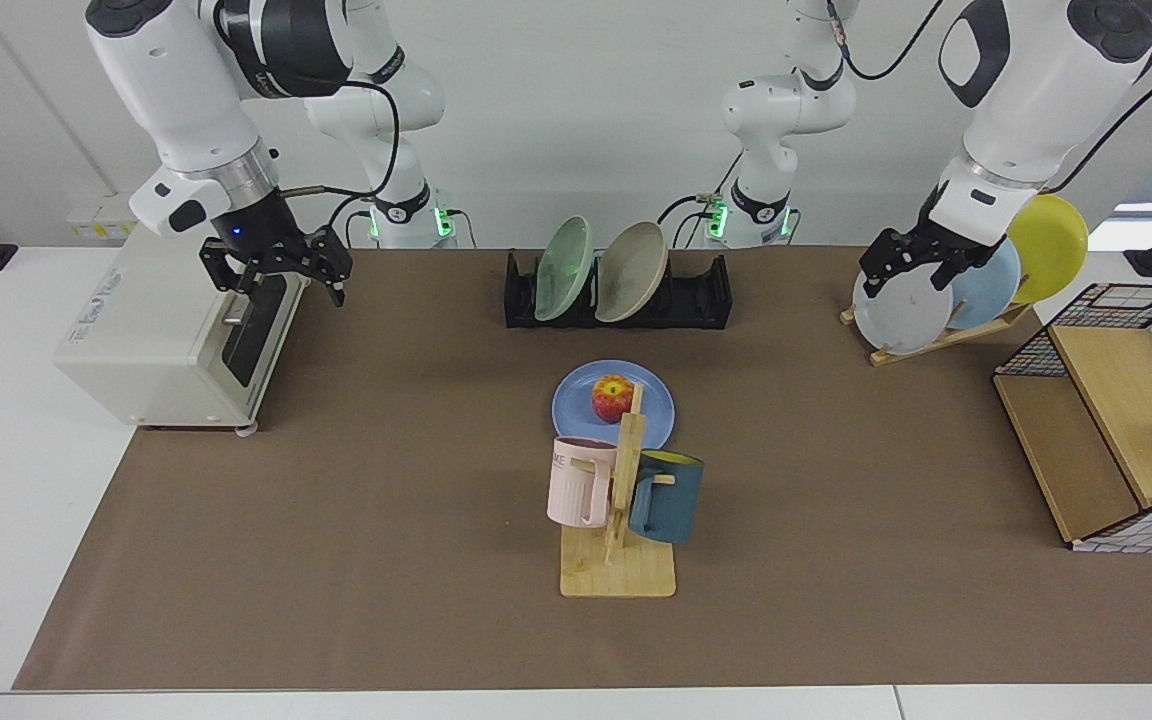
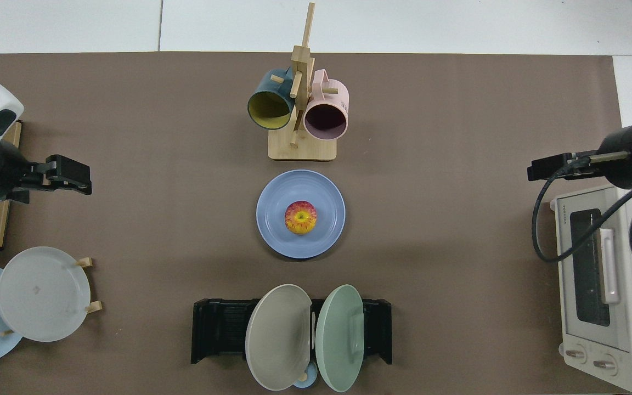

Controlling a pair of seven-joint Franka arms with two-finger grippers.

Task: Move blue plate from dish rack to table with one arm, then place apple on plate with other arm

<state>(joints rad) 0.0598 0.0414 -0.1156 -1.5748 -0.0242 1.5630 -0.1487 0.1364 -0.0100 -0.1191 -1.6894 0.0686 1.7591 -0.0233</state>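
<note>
The blue plate lay flat on the brown mat of the worktop, well apart from both grippers, with the apple sitting upright at its middle, stem end up. In the top view the apple sat centred on the blue plate.

The right gripper hung empty above the front of the toaster oven, its fingers spread apart, far to the side of the plate. In the top view the same right gripper stood just off the oven's corner.

The left gripper waited in front of the grey plate on the wooden plate stand, fingers apart and holding nothing; from above, the left gripper was over bare mat.

Between the two grippers, behind the blue plate, the dish rack held a green plate and a beige plate, both leaning. The mug tree stood just in front of the blue plate.
</note>
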